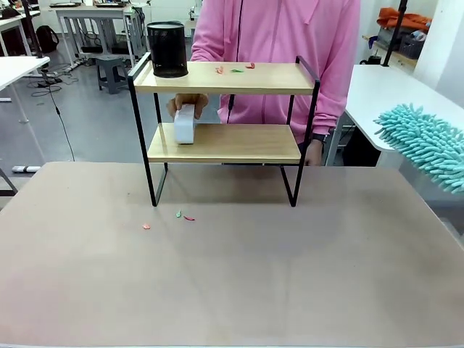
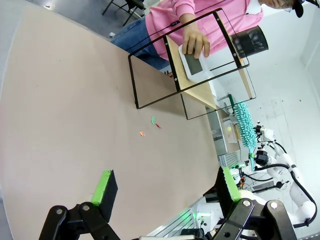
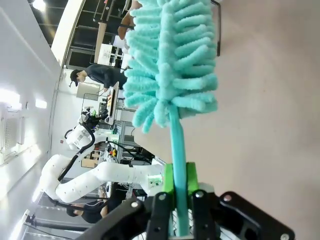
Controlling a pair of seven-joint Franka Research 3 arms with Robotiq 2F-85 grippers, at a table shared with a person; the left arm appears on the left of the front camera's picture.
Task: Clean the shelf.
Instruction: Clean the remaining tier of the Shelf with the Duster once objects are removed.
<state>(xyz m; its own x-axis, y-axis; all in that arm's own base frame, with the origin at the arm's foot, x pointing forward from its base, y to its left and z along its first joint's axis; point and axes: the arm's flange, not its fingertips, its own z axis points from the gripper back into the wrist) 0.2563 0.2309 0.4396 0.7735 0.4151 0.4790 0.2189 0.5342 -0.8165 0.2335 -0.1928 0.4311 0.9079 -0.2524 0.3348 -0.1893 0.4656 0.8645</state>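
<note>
The shelf (image 1: 225,78) stands at the table's far edge, two wooden boards in a black frame; the left wrist view has it tilted (image 2: 222,85). Small coloured scraps (image 1: 235,69) lie on its top board beside a black mesh cup (image 1: 167,49). On the lower board a person's hand (image 1: 190,101) holds a white box (image 1: 185,125), also visible from the left wrist (image 2: 195,65). My left gripper (image 2: 166,184) hangs open and empty over the table, far from the shelf. My right gripper (image 3: 179,182) is shut on the handle of a teal fluffy duster (image 3: 172,60), whose head reaches in from the right (image 1: 424,143).
More scraps (image 1: 182,215) lie on the brown table (image 1: 232,290) in front of the shelf's left leg. The person in a pink top (image 1: 275,36) stands right behind the shelf. A white table (image 1: 377,94) stands at the back right.
</note>
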